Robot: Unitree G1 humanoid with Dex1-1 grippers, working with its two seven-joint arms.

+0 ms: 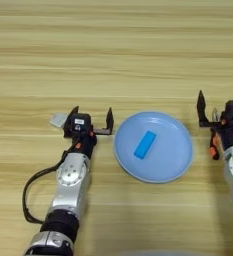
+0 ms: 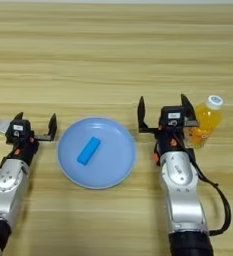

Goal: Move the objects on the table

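Plate [image 1: 153,146] mid-surface [image 1: 116,60] toward the near edge, bar [image 1: 145,144] on it, block [image 1: 58,119] to its left, bottle [image 2: 204,122] to its right.

Blue bar [image 2: 88,150] lying on the light-blue plate [image 2: 116,170], centre. Left gripper [image 2: 34,125] and right gripper [image 2: 164,111] flank it, fingers spread. Bottle [image 2: 204,123] at right.
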